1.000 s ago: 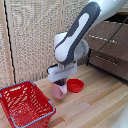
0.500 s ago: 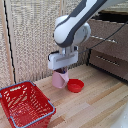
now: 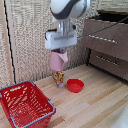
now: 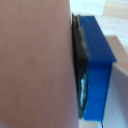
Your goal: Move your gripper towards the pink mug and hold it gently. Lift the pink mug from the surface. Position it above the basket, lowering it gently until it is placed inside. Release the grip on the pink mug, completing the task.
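Observation:
My gripper, a white boxy hand on a big white arm, is shut on the pale pink mug and holds it well above the wooden floor. In the wrist view the mug's pink wall fills most of the picture, pressed against a blue-tipped finger. The red basket with lattice sides and a grey-blue rim stands on the floor at the exterior view's lower left, below and to the left of the mug.
A shallow red bowl sits on the floor to the right of the mug. A small patterned object stands under the mug. A dark wooden dresser is at the right. A wicker wall is behind.
The arm has risen and carried the pink mug up off the floor, away from beside the red bowl.

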Controlling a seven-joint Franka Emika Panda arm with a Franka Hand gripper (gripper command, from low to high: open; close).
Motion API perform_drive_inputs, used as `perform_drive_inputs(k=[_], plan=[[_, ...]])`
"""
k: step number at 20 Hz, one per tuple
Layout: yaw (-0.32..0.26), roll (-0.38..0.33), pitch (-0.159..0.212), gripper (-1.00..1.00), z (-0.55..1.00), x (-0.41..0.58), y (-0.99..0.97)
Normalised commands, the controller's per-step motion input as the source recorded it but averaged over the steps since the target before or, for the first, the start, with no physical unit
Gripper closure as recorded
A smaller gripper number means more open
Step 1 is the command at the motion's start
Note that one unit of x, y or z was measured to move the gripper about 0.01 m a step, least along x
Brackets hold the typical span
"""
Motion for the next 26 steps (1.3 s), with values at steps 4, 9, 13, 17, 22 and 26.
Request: perform_drive_inputs(k=[4,9,13,17,22,26], plan=[[-0.009,-0.005,0.054,1.0,0.46,0.184,0.8],[-0.003,-0.032,0.054,1.0,0.27,0.15,0.9],[-0.005,-0.043,0.039,1.0,0.13,0.08,0.92],[-0.023,-0.056,0.002,1.0,0.0,0.059,0.92],[-0.01,-0.092,0.004,1.0,-0.18,0.067,0.82],[0.0,-0.047,0.065,1.0,-0.34,0.153,0.49]])
